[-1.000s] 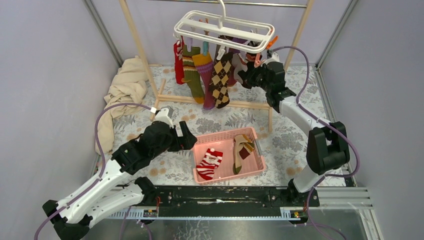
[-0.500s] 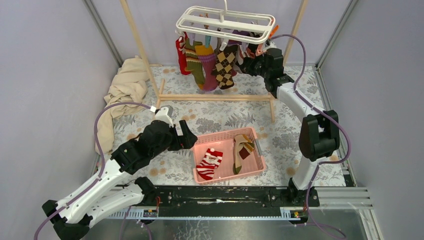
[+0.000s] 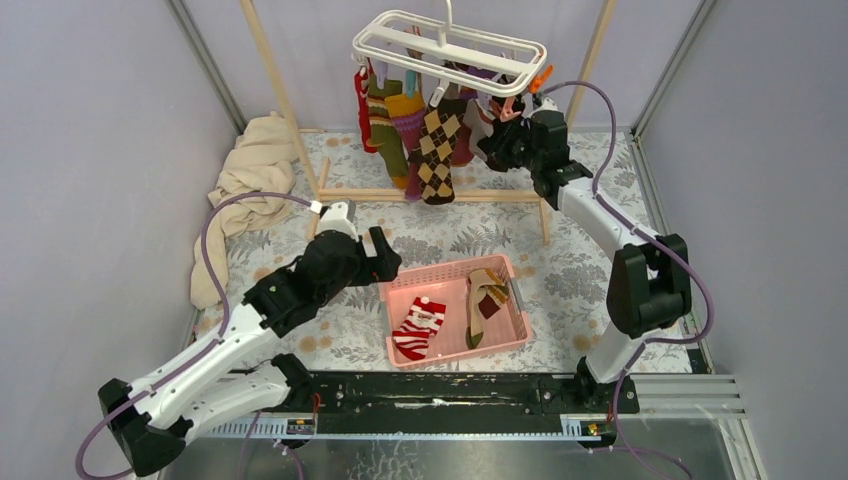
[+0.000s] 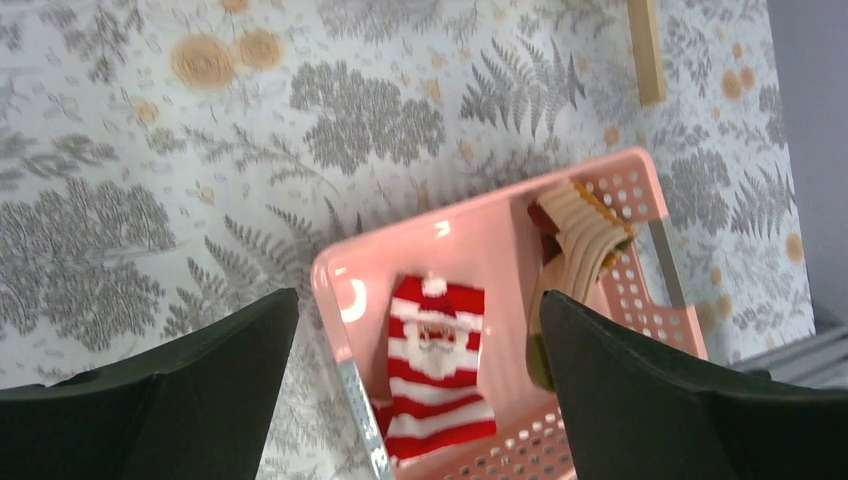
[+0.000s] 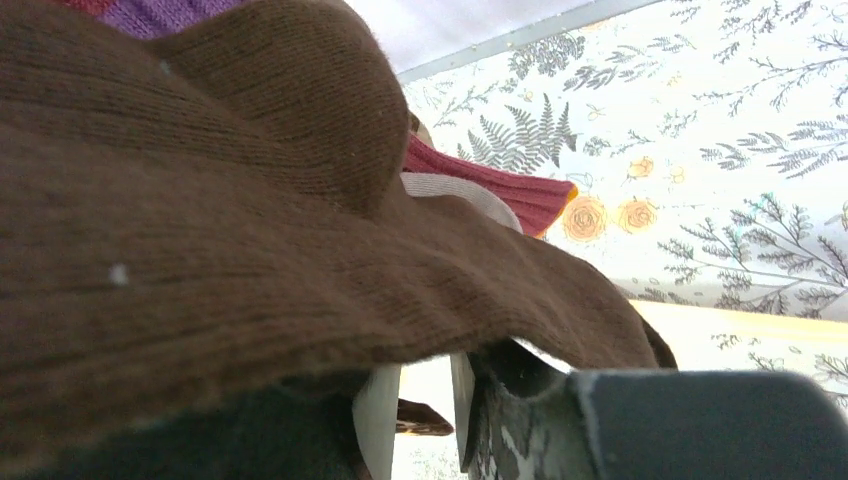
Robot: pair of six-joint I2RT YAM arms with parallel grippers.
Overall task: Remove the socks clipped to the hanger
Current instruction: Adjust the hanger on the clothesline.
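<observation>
- The left gripper (image 3: 384,262) is wide open, holding nothing, by the pink basket (image 3: 460,352).
- The right gripper (image 3: 497,145) is in among the socks (image 3: 436,150) clipped under the white hanger (image 3: 450,48). A brown sock (image 5: 250,200) hides its grip.

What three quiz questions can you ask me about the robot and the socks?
1. True or false: the red-white striped sock lies in the pink basket.
2. Which arm reaches up to the hanger? A) left B) right
3. Fill in: the left gripper has its jaws ____.

Key: 1 true; 2 B, the right gripper is up there; 3 open.
</observation>
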